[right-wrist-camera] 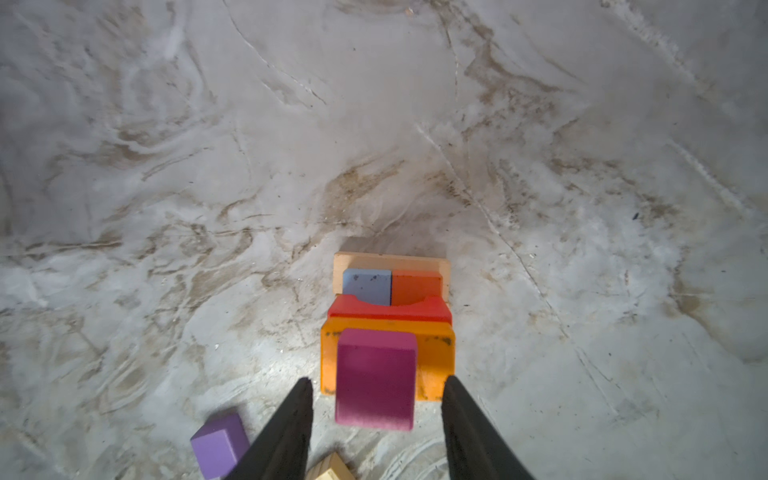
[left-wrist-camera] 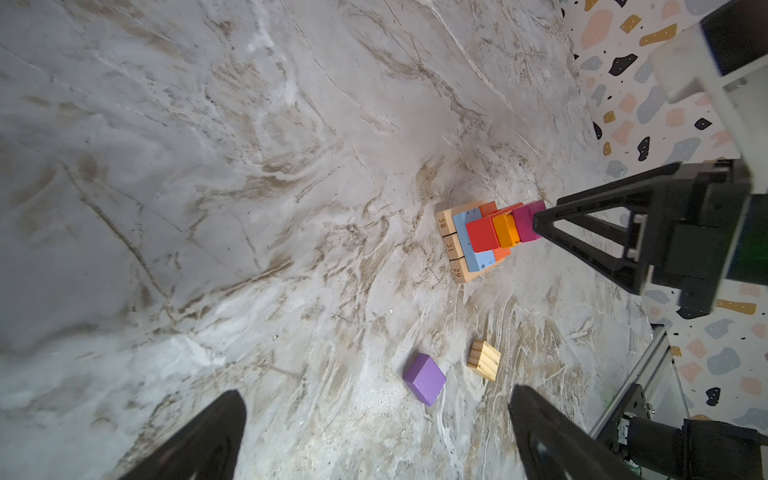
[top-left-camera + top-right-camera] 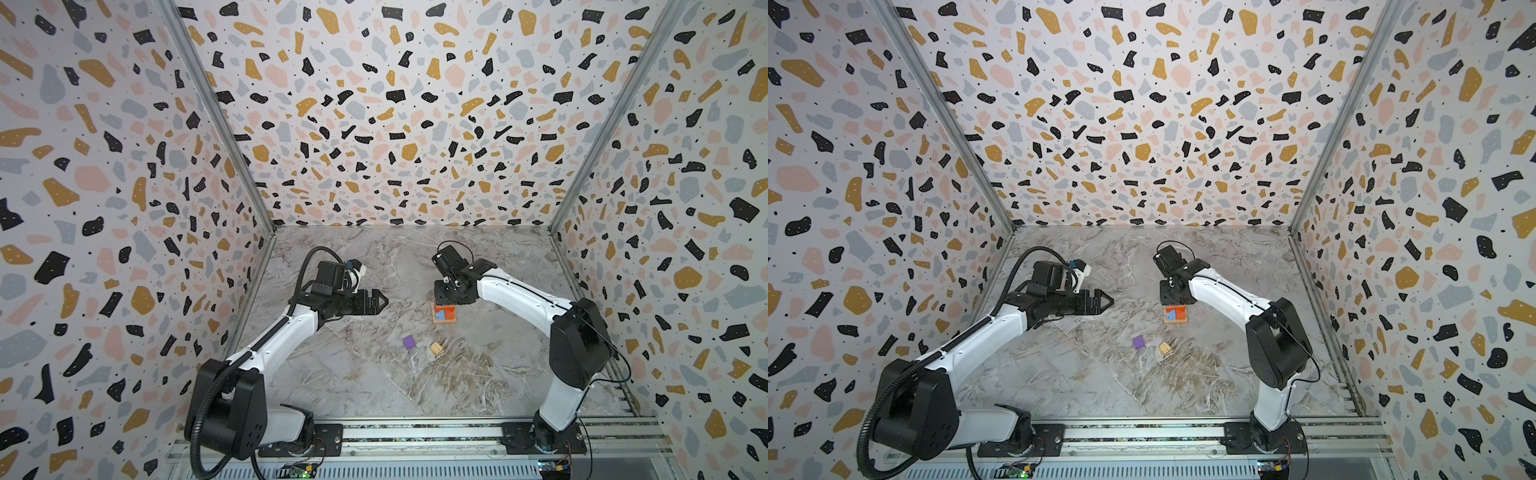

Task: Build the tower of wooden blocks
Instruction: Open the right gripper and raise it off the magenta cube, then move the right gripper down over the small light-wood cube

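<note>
The wood block tower stands right of centre in both top views. Its layers are a tan base, light blue and orange blocks, a red arch and an orange block. A magenta cube sits on top. My right gripper hangs straight over the tower, open, with a gap on each side of the magenta cube. My left gripper hovers wide open to the tower's left, holding nothing. A purple cube and a tan cube lie loose nearer the front.
The marble tabletop is walled on three sides by terrazzo-patterned panels. A metal rail with both arm bases runs along the front edge. The two loose cubes lie a short way in front of the tower.
</note>
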